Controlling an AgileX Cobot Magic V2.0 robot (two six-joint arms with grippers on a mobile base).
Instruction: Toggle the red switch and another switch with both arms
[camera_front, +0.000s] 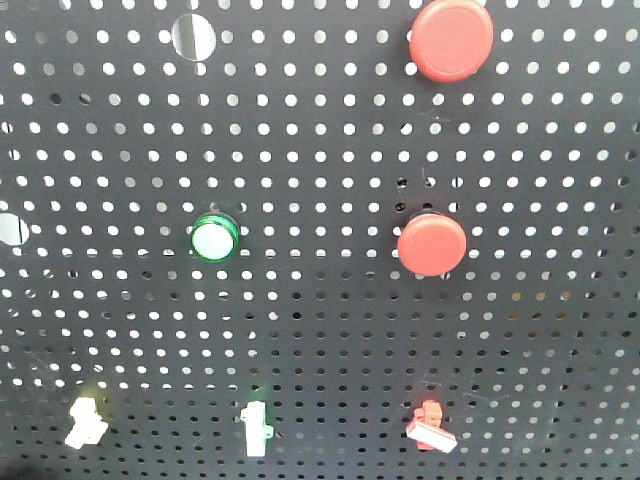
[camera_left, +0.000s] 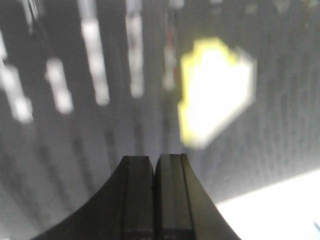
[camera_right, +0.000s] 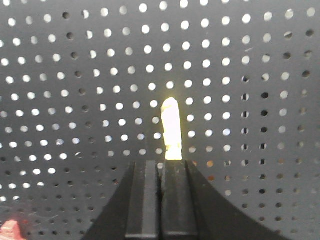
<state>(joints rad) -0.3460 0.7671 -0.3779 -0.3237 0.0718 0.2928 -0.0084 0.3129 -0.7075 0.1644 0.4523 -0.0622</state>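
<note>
Front view first: the pegboard (camera_front: 320, 330) fills the picture, and the green button (camera_front: 214, 238) is our marker. The red switch (camera_front: 430, 426) sits well below that button and off to its right, its white bar tilted. The white switch with the yellow tint (camera_front: 85, 420) is just as far below the green button but off to its left, leaning over. Almost straight under the green button, a touch right, stands a white switch with a green tint (camera_front: 255, 428), upright. Two red buttons: the near one (camera_front: 431, 244) level with the green button on its right, the other (camera_front: 451, 38) higher up on that side.

Over to the left wrist view, and it is badly blurred. The left gripper (camera_left: 154, 160) has its jaws pressed flat together, nothing between them. A bright white shape edged in yellow glows above and to the right of the tips, clear of them.

Right wrist view, sharp. The right gripper (camera_right: 160, 162) is also closed tight on nothing. A pale toggle (camera_right: 171, 130) stands upright just over the tips, its foot right at them; touching or not, I cannot tell, nor which white switch it is. A sliver of red (camera_right: 7, 230) peeks in at the lower left corner.
</note>
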